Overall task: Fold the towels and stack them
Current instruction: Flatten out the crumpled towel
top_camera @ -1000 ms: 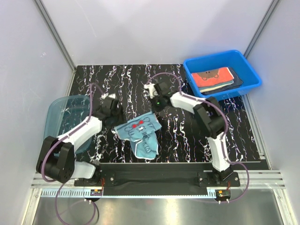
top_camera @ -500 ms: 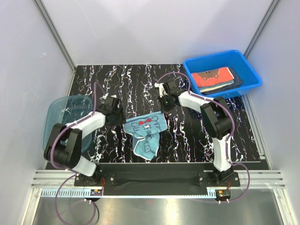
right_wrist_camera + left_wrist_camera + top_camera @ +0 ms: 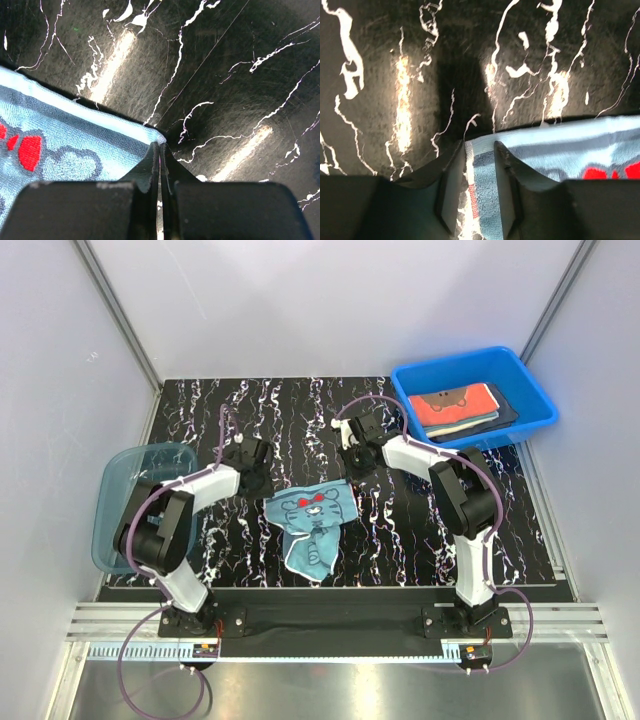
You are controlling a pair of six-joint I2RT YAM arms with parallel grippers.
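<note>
Straddling the towel's (image 3: 310, 525) upper-left corner, the left gripper (image 3: 479, 195) is closing; the right gripper (image 3: 160, 150) pinches the upper-right corner.

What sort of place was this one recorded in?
Probably a lab test cell, not a home: plain white panels in metal framing wall in a black marbled table, with two robot arms bolted at its near edge and a blue bin of folded towels.

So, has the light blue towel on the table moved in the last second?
Yes. The light blue towel has shifted right, toward the blue bin, and its far edge is pulled out straighter.
</note>
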